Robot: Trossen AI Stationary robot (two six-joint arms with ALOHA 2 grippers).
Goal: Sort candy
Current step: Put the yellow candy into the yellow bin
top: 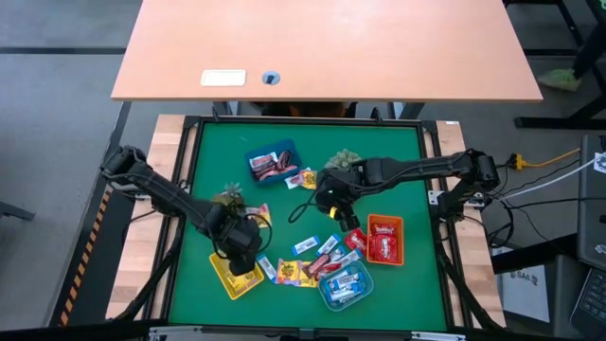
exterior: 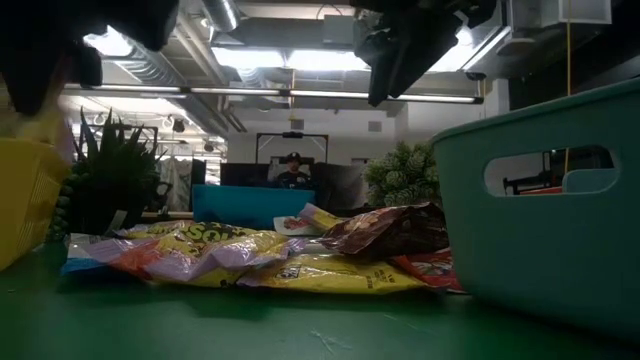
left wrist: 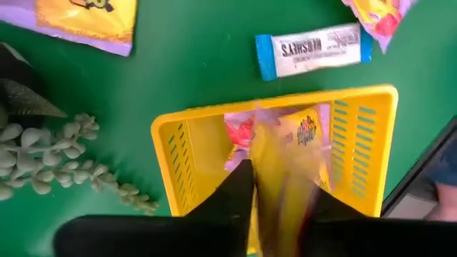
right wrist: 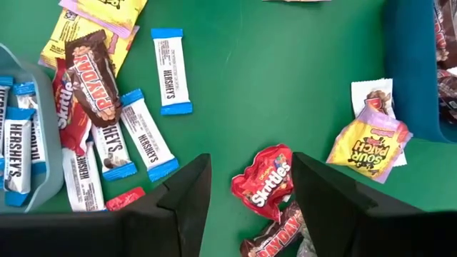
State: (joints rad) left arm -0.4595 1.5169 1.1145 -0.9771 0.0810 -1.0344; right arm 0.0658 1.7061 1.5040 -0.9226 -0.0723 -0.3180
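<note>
Right wrist view: "HERSHEY'S" on blue-and-white bars, "PAYDAY" on a brown wrapper, "Skittles" on a red pouch, "SOUR PATCH" on a yellow-purple pouch.
Left wrist view: "HERSHEY'S", upside down, on a blue-and-white bar.
Low view: "SOUR" on a yellow wrapper.

A lab or workshop: exposed ceiling pipes, strip lights, a wooden desk

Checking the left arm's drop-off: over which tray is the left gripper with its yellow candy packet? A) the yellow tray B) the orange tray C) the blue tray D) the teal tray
A: the left wrist view shows the left gripper with a yellow candy packet directly over the yellow tray, matching the high view.
</note>
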